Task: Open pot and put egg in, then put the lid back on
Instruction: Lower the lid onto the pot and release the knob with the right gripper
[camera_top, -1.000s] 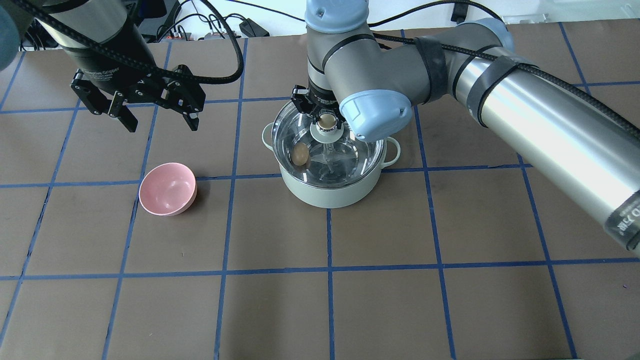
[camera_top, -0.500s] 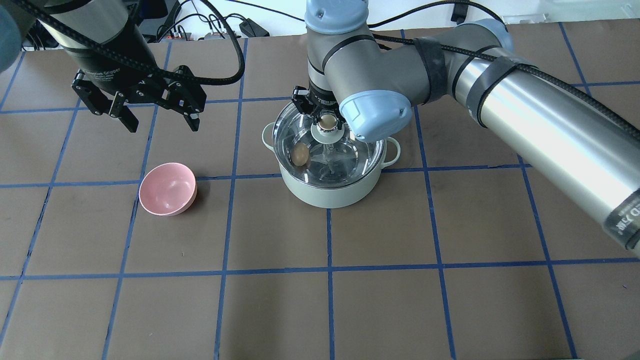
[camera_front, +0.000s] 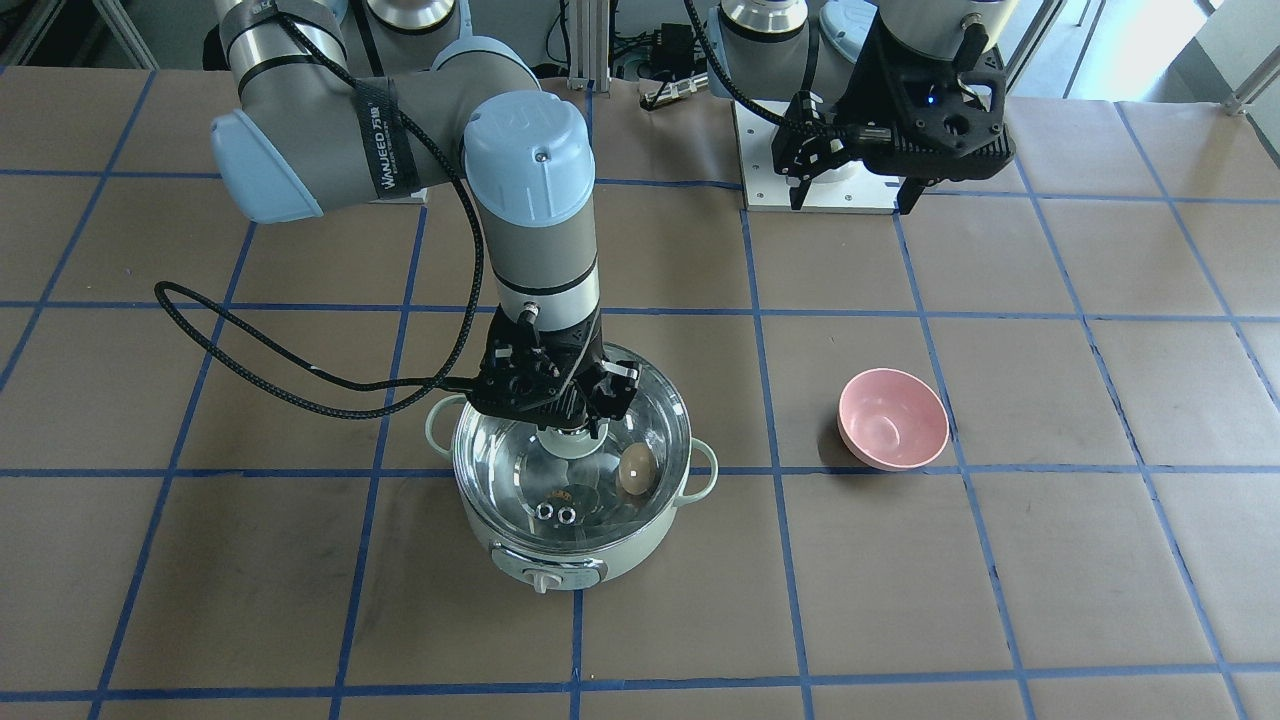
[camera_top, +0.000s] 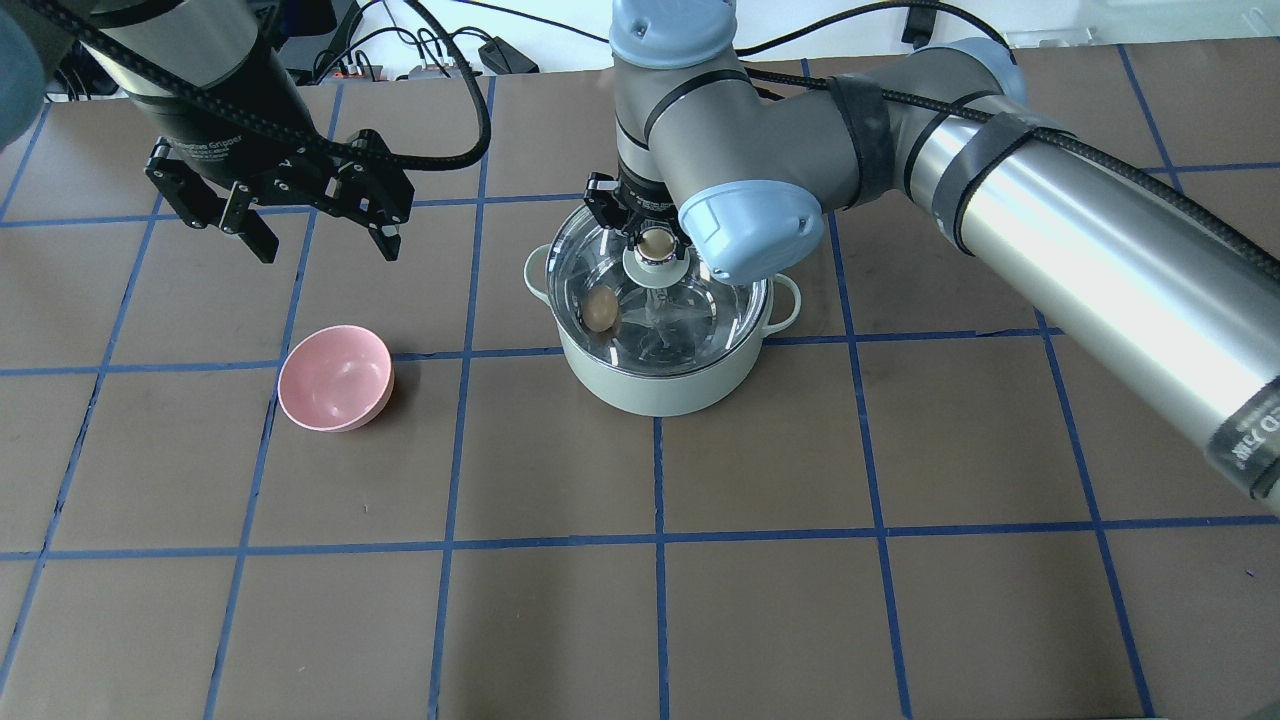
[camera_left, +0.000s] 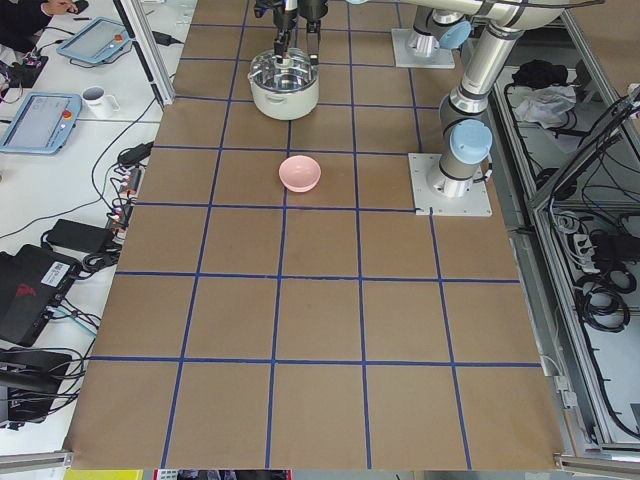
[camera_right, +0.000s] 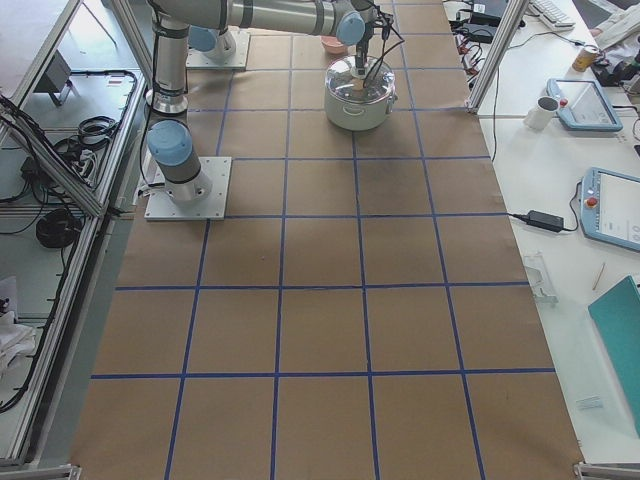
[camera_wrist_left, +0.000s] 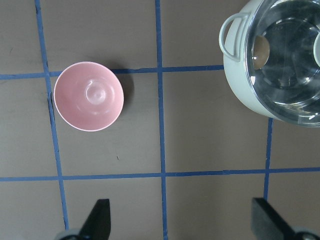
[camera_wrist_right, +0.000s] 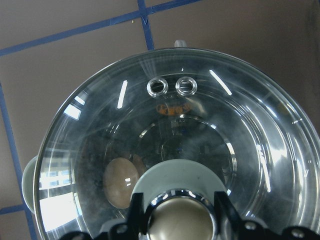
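Observation:
The mint-green pot (camera_top: 655, 388) stands mid-table, its control knob (camera_front: 545, 580) facing away from me. The clear glass lid (camera_top: 705, 305) sits on the pot's rim. The tan egg (camera_top: 600, 309) lies inside the pot, seen through the glass in the front view (camera_front: 637, 470) and the right wrist view (camera_wrist_right: 121, 182). My right gripper (camera_top: 655, 243) is straight above the pot, shut on the lid's tan knob (camera_wrist_right: 181, 222). My left gripper (camera_top: 323, 248) is open and empty, held above the table to the back left of the pot.
A pink bowl (camera_top: 335, 377) stands empty left of the pot, under and in front of my left gripper; it also shows in the left wrist view (camera_wrist_left: 88, 96). My right arm (camera_top: 1050, 220) spans the table's right back. Cables lie along the back edge.

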